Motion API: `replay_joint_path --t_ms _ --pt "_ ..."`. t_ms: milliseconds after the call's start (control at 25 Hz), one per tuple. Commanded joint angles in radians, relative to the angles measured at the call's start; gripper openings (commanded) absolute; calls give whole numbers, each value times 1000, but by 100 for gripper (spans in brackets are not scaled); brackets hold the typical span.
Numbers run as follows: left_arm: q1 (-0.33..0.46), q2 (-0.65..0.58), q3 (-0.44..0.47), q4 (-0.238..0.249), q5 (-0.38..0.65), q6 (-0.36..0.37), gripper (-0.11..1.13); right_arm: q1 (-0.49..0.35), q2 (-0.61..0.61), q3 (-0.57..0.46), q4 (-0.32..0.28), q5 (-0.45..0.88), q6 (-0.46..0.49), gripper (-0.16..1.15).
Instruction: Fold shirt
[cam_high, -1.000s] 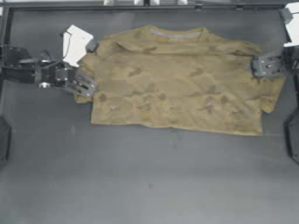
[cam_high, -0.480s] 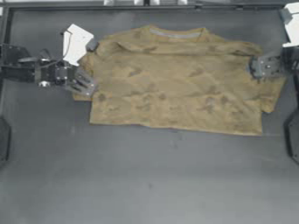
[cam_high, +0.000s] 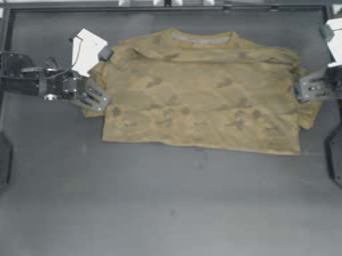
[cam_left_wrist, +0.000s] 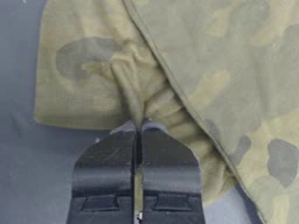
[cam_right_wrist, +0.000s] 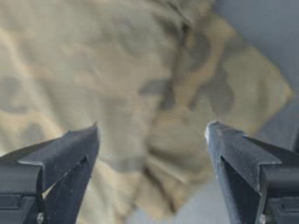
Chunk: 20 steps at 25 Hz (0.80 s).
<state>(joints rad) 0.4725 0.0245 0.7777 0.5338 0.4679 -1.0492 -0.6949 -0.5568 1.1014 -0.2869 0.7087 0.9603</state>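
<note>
The shirt (cam_high: 200, 100) is seen as soft, matt, blotch-patterned cloth, laid on a smooth, dull dark table (cam_high: 167, 205).

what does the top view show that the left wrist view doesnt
Only the top view shows the whole shirt spread flat, its grey neckband, and the right gripper over the right sleeve. Only the left wrist view shows the left gripper with jaws shut, pinching a fold of sleeve fabric into puckers. Both show the left gripper at the shirt's left sleeve.
</note>
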Motion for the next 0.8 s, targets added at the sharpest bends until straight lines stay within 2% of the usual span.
replay_joint_path --t_ms 40,320,480,800 --pt "0 -58 -14 2 -2 0 2 -29 5 9 12 -3 3 99" --pt "-2 -58 -14 3 -2 2 2 -40 61 -5 -14 20 32 99" --pt "-2 -60 -15 3 -2 5 2 -48 106 -23 -12 44 38 99" --pt "-3 -60 -18 2 -2 20 2 -75 115 -25 0 12 74 99"
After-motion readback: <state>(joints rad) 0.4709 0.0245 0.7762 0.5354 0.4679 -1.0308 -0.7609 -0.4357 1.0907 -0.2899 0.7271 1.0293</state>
